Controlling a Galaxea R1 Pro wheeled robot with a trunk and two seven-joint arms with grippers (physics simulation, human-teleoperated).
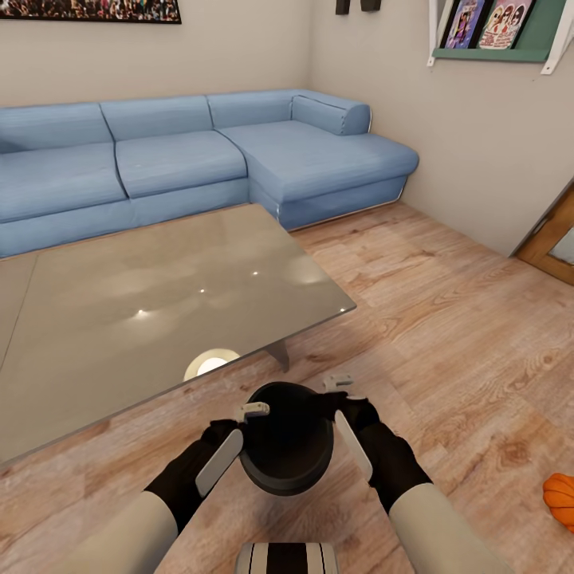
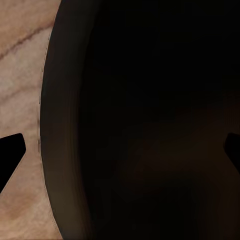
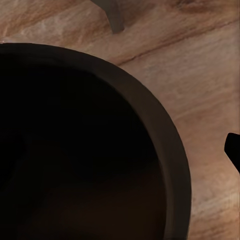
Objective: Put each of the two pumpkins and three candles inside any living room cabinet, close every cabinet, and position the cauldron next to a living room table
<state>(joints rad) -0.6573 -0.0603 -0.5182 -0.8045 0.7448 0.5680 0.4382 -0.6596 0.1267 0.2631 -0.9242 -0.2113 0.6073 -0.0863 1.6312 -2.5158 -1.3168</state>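
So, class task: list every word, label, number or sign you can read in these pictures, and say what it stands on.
No text can be read.
Two covers on the green wall shelf: cartoon figures, any lettering too blurred.
Framed picture above the blue sofa: a busy collage, too small to read.
Cauldron, table, pumpkin: no markings.

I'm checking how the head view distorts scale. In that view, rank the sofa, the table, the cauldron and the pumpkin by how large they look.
1. table and sofa: look alike in spread, and the table is nearer, so unsure.
2. cauldron.
3. pumpkin, cut off by the picture's edge.
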